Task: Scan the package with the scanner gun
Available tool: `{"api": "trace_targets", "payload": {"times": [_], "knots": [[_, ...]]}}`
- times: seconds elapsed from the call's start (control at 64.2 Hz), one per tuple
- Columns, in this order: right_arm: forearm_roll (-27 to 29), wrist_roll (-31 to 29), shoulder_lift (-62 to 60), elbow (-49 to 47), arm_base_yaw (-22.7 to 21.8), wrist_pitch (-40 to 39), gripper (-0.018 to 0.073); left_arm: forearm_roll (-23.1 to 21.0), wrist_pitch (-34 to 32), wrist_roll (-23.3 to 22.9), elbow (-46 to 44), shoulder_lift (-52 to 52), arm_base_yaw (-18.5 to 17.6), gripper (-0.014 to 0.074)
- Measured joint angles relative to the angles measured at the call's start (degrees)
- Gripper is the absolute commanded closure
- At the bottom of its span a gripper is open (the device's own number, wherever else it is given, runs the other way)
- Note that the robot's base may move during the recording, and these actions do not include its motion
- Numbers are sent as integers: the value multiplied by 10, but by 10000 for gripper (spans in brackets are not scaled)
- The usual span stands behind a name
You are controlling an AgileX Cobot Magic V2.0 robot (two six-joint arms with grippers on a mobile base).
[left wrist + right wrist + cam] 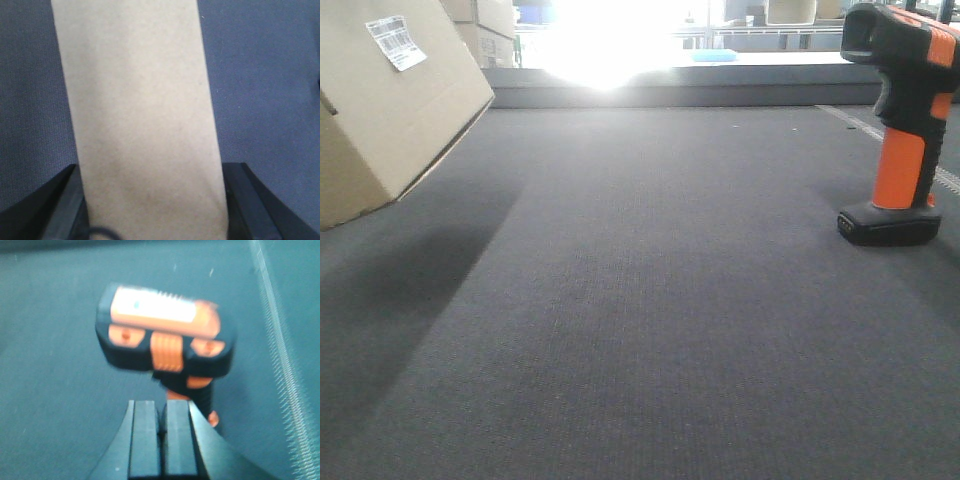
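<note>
The package (pixel 390 110), a plain tan cardboard box with a white barcode label (pixel 396 42), hangs tilted at the left of the front view, one corner low over the dark mat. In the left wrist view the package (pixel 135 90) fills the space between the black fingers of my left gripper (pixel 157 170), which is shut on it. The scanner gun (pixel 905 120) stands upright on its black base at the right. In the right wrist view my right gripper (pixel 162 407) is shut with nothing in it, just in front of the scanner gun (pixel 165 332).
A raised grey ledge (pixel 670 85) runs along the back of the mat under strong glare. More cardboard boxes (pixel 485 25) are stacked behind it at the left. A pale ribbed strip (pixel 277 340) crosses the mat to the right of the scanner.
</note>
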Motion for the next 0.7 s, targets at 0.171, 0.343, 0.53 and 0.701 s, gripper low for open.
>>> {"api": "trace_targets", "payload": {"times": [0.171, 0.343, 0.53, 0.701], "knots": [[-47, 0, -68, 0, -38, 32, 713, 26, 0, 0, 0, 0, 0, 708], [-63, 0, -85, 0, -43, 64, 713, 107, 0, -1, 0, 0, 0, 708], [-65, -1, -85, 0, -43, 84, 713, 189, 0, -1, 0, 0, 0, 708], [-65, -1, -85, 0, -43, 91, 713, 238, 0, -1, -1, 33, 0, 708]]}}
